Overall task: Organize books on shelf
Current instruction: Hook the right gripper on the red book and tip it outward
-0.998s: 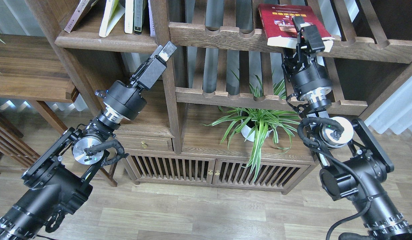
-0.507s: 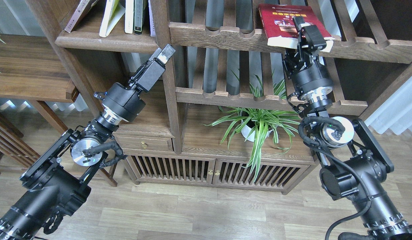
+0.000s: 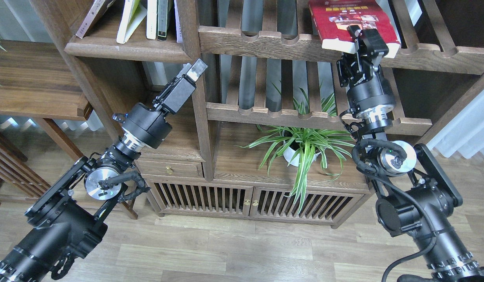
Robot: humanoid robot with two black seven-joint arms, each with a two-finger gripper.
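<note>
The red book (image 3: pixel 353 19) with a yellow title and photos lies flat on the upper slatted rack (image 3: pixel 265 41) at the top right, its front edge overhanging the rail. My right gripper (image 3: pixel 368 36) reaches up from below and is shut on that front edge. My left gripper (image 3: pixel 195 69) is shut and empty, in front of the bookcase's upright post, just below the dark-brown shelf (image 3: pixel 128 50). On that shelf stand a leaning maroon book (image 3: pixel 92 16) and a yellow-green book (image 3: pixel 128 19), beside thin white and dark-spined books.
A second slatted rack (image 3: pixel 281 113) sits below the first. A potted spider plant (image 3: pixel 302 147) stands on the cabinet top under my right arm. A lighter wooden table (image 3: pixel 34 84) is at the left. Wood floor lies in front.
My right gripper has moved up and a little right, and the red book has shifted a little right on the rack with it. My left gripper has barely shifted.
</note>
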